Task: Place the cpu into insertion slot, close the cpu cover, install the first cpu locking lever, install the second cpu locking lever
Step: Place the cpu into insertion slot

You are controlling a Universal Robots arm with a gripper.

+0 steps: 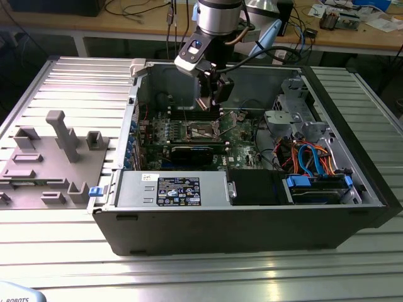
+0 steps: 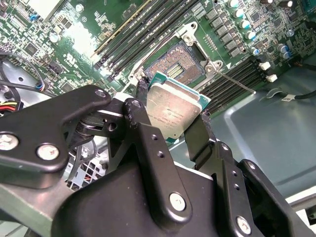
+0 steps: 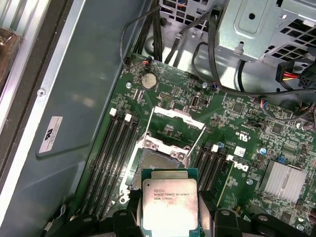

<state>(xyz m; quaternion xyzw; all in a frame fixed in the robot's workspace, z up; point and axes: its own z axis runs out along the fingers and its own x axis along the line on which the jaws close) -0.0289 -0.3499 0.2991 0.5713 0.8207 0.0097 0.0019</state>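
Gripper (image 2: pixel 174 102), jaws clamped on cpu (image 2: pixel 172 112), hangs over slot (image 1: pixel 203 131), at its 12 o'clock in exterior view; cover (image 3: pixel 180 114) raised.

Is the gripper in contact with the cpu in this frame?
Touching. In the second wrist view the gripper is shut on the cpu: its fingers press against two opposite edges, with no gap on either side.

Robotics lab, open PC case (image 1: pixel 239 220) on ribbed metal bench (image 1: pixel 189 270), cable-strewn wooden bench (image 1: pixel 94 26) behind, grey fixtures (image 1: pixel 50 157) alongside.
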